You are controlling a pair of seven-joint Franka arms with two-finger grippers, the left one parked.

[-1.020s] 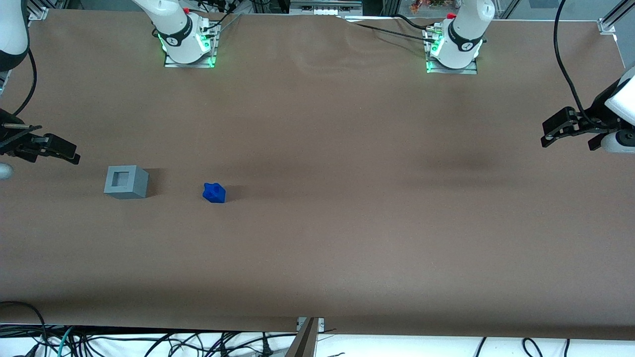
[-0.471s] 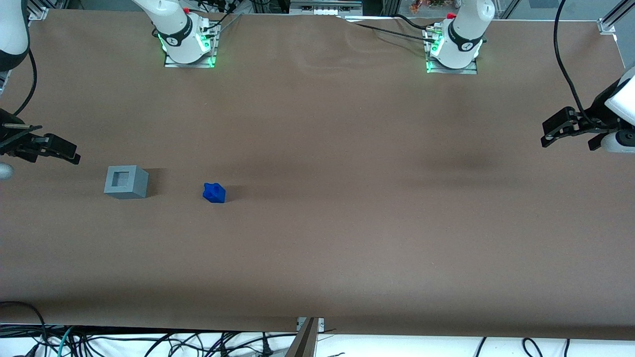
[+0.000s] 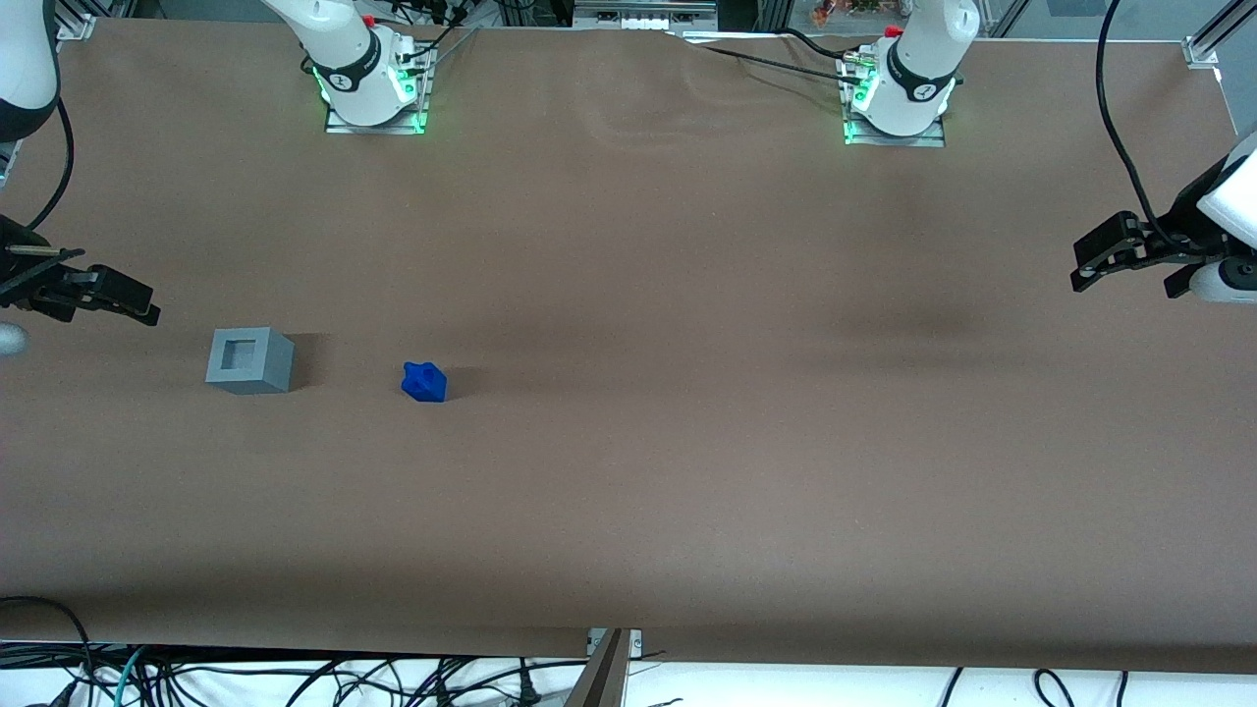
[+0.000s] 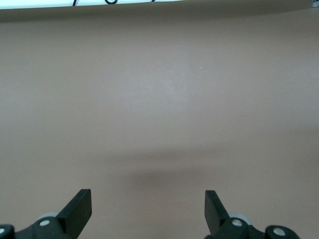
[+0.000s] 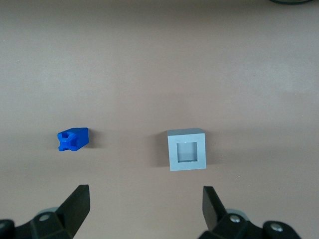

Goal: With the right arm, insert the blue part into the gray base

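The blue part (image 3: 424,382) lies on the brown table, a small bright-blue block with a knobbly top. The gray base (image 3: 249,360) stands beside it, toward the working arm's end, its square recess facing up. My right gripper (image 3: 137,305) hangs above the table at the working arm's end, farther out than the base and a little farther from the front camera. It is open and empty. In the right wrist view the blue part (image 5: 73,139) and the gray base (image 5: 186,150) lie apart on the table ahead of my open gripper (image 5: 144,209).
The two arm bases (image 3: 371,83) (image 3: 899,93) are bolted at the table edge farthest from the front camera. Cables (image 3: 295,678) hang below the near edge. The table is covered in brown paper (image 3: 687,393).
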